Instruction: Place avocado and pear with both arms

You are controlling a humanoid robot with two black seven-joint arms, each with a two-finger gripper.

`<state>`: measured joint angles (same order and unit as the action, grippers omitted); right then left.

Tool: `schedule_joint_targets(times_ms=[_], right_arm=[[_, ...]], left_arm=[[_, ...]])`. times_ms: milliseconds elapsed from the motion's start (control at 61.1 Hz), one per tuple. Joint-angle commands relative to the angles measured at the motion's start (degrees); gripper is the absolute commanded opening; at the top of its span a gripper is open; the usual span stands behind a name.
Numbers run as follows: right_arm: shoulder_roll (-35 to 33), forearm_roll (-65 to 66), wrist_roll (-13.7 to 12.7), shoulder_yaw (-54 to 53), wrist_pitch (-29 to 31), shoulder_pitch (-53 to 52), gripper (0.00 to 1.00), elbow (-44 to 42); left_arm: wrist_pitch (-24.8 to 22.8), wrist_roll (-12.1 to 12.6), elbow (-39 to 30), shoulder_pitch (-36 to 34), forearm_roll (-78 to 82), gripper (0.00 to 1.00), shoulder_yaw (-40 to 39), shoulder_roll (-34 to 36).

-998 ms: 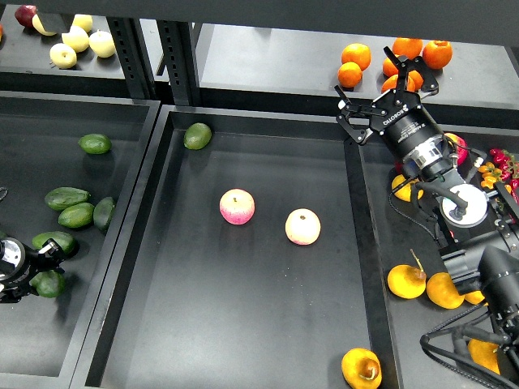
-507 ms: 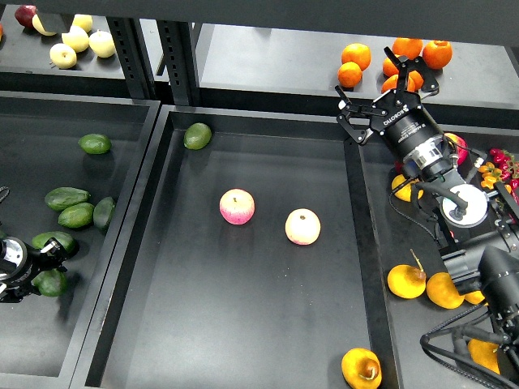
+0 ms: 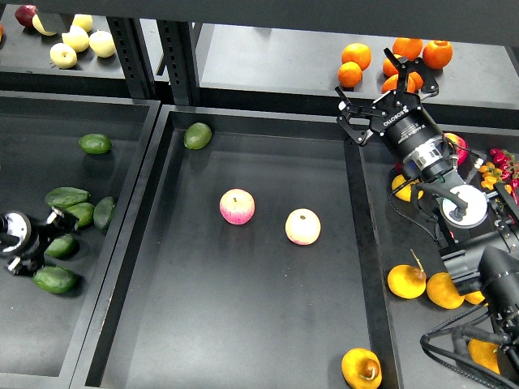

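Head view. The left claw (image 3: 50, 235) sits low in the left tray (image 3: 122, 203), among a cluster of dark avocados. Its fingers appear to straddle one avocado (image 3: 63, 245), but they do not grip it; the claw is small and dark here. Another avocado (image 3: 55, 279) lies just below it, others just above. A rounder, lighter avocado (image 3: 197, 135) rests in the far corner of the centre tray (image 3: 357, 243).

The right claw (image 3: 383, 83) hangs above the back shelf edge, near the oranges (image 3: 355, 63), fingers spread wide and holding nothing. The pear (image 3: 362, 368) lies at the near right corner of the centre tray, well apart from that claw. Two apples (image 3: 237, 206) occupy mid-tray.

Judgement: the step in hand is moving clear of the avocados. The left claw should stay open and lift away empty, clearing the avocados before crossing the raised divider between trays. The centre tray offers ample bare floor; the apples should be avoided. The right arm must descend well toward the near corner, minding the tray wall beside the pear.
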<state>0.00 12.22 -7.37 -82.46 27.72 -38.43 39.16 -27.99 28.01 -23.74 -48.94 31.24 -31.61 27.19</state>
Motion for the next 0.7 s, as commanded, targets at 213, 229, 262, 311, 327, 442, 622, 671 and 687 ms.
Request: schedule_joint_targets(times_ms=[213, 229, 262, 311, 327, 442, 622, 671, 687], right_arm=[[0.0, 0.0, 0.1, 0.9, -0.3, -0.1, 1.0, 0.3], [0.0, 0.0, 0.1, 1.1, -0.3, -0.1, 1.0, 0.4], [0.0, 0.0, 0.1, 1.2, -0.3, -0.1, 1.0, 0.5], [0.0, 0.0, 0.1, 1.2, -0.3, -0.1, 1.0, 0.5], [0.0, 0.0, 0.1, 1.2, -0.3, -0.1, 1.0, 0.5], [0.0, 0.0, 0.1, 1.2, -0.2, -0.1, 1.0, 0.5], [0.0, -0.1, 1.4, 1.2, 0.3, -0.1, 1.0, 0.6], [0.0, -0.1, 1.5, 1.2, 0.3, -0.1, 1.0, 0.6], [0.0, -0.1, 1.6, 1.3, 0.3, -0.1, 1.0, 0.6]], left_arm=[[0.0, 0.0, -8.8, 0.4, -11.6, 0.85, -20.4, -5.9], [0.0, 0.0, -9.0, 0.3, -11.6, 0.85, -20.9, -6.0], [0.0, 0.0, -9.4, 0.3, -11.6, 0.85, -24.3, -6.2], [0.0, 0.0, -9.4, 0.3, -11.6, 0.85, -26.3, -6.4], [0.0, 0.0, -9.4, 0.3, -11.6, 0.85, -27.3, -6.5], [0.0, 0.0, -9.7, 0.5, -11.6, 0.85, -32.5, -7.6], [0.0, 0.0, -13.1, 1.2, -14.4, 0.85, -38.3, -9.3], [0.0, 0.0, -15.2, 2.1, -15.9, 0.85, -39.4, -9.7], [0.0, 0.0, -15.8, 2.3, -16.1, 0.85, -39.6, -9.8]])
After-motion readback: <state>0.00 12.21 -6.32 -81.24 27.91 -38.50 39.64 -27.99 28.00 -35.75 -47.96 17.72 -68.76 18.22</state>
